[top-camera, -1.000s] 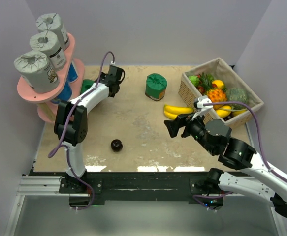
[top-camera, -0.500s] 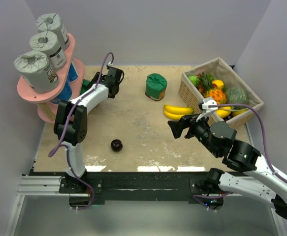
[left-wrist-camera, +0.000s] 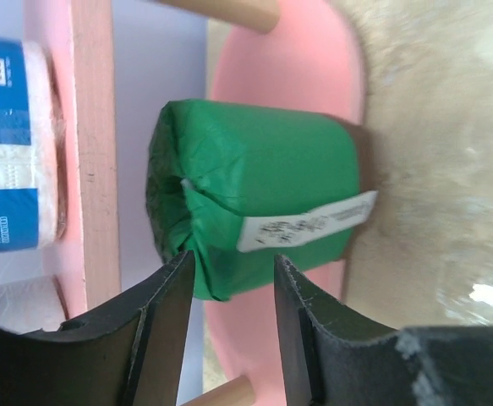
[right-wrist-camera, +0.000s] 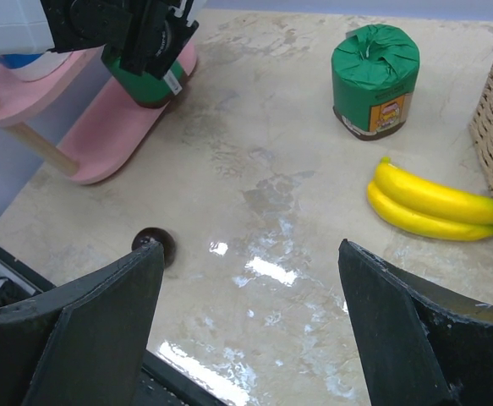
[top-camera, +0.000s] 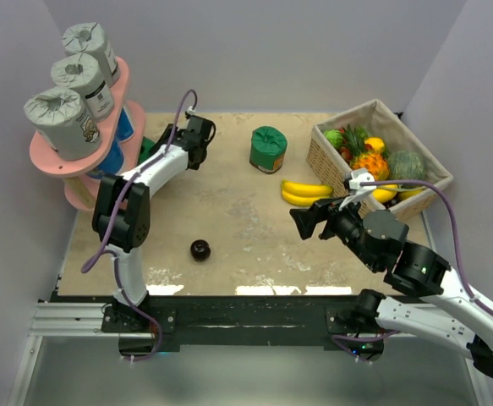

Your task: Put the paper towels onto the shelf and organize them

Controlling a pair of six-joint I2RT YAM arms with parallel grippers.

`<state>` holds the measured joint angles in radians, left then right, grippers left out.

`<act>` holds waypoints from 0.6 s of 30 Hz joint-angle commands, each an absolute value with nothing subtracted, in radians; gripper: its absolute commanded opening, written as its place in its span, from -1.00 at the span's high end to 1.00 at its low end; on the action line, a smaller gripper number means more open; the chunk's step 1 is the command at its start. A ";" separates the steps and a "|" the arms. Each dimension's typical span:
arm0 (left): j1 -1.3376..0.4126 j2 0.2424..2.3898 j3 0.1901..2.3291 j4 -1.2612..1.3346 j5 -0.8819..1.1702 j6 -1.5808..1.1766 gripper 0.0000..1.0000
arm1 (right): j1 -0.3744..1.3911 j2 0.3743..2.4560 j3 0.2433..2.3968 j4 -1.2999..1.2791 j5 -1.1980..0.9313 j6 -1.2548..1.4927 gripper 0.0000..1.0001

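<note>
The shelf (top-camera: 121, 80) stands at the far left with three grey paper towels (top-camera: 58, 121) on its top board. A green roll (left-wrist-camera: 254, 207) lies on its side on the pink lower board (left-wrist-camera: 297, 76), below the white-and-blue rolls (left-wrist-camera: 9, 161). My left gripper (left-wrist-camera: 232, 271) is open, its fingertips on either side of that roll's near corner with gaps showing; it also shows in the top view (top-camera: 168, 144). A second green roll (top-camera: 268, 149) stands upright on the table. My right gripper (top-camera: 301, 222) is open and empty above mid-table, well short of it.
A wicker basket (top-camera: 331, 156) of fruit stands at the back right, with bananas (top-camera: 304, 192) on the table in front of it. A small dark ball (top-camera: 199, 249) lies near the front. Walls close in on the left, back and right.
My right arm has drifted a little to the right with its gripper still open. The left gripper and the green roll on the shelf have barely moved.
</note>
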<state>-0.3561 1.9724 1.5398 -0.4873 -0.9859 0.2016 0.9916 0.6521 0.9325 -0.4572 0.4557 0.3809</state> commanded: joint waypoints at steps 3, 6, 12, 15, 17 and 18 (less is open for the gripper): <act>-0.423 1.956 1.631 -0.544 -0.884 0.109 0.10 | 0.991 0.647 0.940 -0.423 0.456 0.396 -0.76; -0.419 1.985 1.635 -0.532 -0.885 0.126 0.12 | 0.991 0.658 0.942 -0.422 0.443 0.402 -0.76; -0.359 2.046 1.683 -0.508 -0.884 0.153 0.17 | 0.989 0.655 0.942 -0.416 0.436 0.410 -0.75; -0.333 2.074 1.686 -0.505 -0.899 0.169 0.17 | 0.991 0.650 0.933 -0.407 0.440 0.413 -0.75; -0.318 2.086 1.680 -0.505 -0.917 0.170 0.17 | 0.991 0.650 0.927 -0.400 0.440 0.413 -0.75; -0.313 2.086 1.675 -0.500 -0.917 0.172 0.17 | 0.991 0.656 0.927 -0.399 0.440 0.411 -0.75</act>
<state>-0.3405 2.0754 1.6485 -0.5259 -0.8890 0.1612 0.9916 0.6540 0.9306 -0.4454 0.4500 0.4004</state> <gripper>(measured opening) 0.415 0.877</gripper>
